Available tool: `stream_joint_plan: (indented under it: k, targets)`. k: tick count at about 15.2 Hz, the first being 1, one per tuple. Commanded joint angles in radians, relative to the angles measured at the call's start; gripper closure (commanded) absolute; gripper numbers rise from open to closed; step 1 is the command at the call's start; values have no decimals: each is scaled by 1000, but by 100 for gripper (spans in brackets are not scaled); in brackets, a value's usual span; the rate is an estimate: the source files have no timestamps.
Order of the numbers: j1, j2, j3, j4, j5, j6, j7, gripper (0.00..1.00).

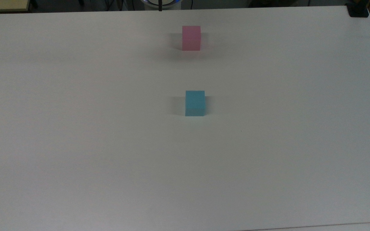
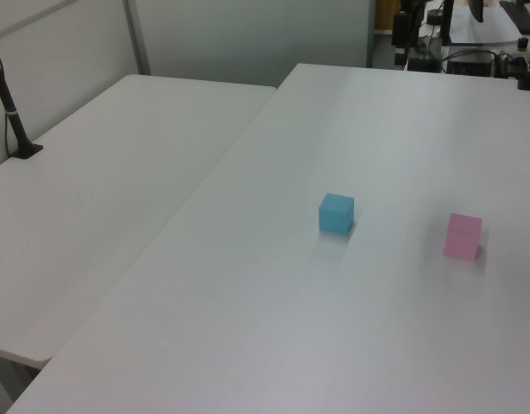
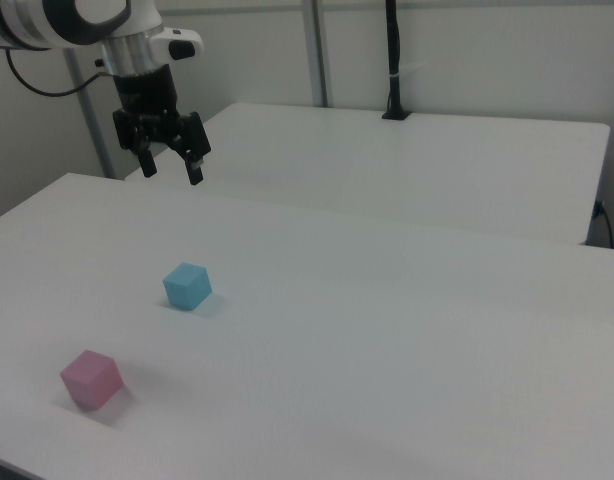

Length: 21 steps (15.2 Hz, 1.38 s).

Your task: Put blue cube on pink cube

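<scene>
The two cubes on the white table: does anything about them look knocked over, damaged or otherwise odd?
Nothing stands out. The blue cube and the pink cube both sit flat on the table, apart from each other, with clean edges. The end effector hangs open above the table, holding nothing.

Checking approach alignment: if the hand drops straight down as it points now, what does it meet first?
Probably bare table. In the right view the hand hangs open, seemingly behind the blue cube; depth is uncertain.
</scene>
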Motion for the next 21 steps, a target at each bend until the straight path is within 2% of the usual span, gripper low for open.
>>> stream_joint_plan:
  k: [1, 13, 19, 21]
  targets:
    - [0, -5, -9, -13, 17, 18, 1, 0]
    - [4, -3, -10, -15, 20, 24, 1, 0]
    - [26, 39, -2, 22, 59, 60, -7, 0]
    - [55, 70, -2, 37, 56, 61, 1, 0]
